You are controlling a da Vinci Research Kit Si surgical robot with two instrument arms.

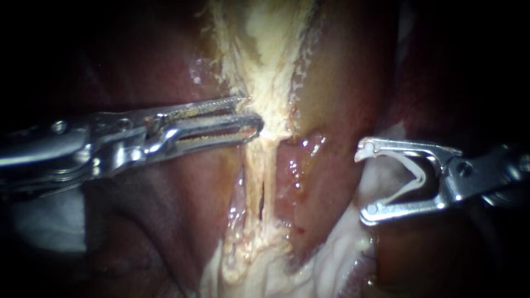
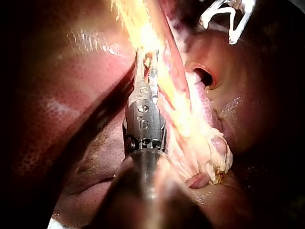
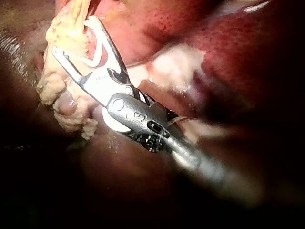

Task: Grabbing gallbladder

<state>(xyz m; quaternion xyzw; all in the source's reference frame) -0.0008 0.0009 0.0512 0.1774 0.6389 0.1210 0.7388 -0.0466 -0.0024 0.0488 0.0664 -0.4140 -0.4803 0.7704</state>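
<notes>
The pale yellowish, ragged gallbladder tissue (image 1: 265, 83) runs down the middle between dark red liver lobes (image 1: 165, 221). The left instrument (image 1: 251, 116) touches its left edge, serrated jaws narrowly apart. Well right, the right instrument (image 1: 364, 182) holds a white clip (image 1: 418, 174) in wide jaws.

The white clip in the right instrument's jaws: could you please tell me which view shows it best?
Endoscope view: the clip shows side-on, both legs seated in the right instrument. Right wrist view shows it foreshortened; left wrist view, only far ahead.
</notes>
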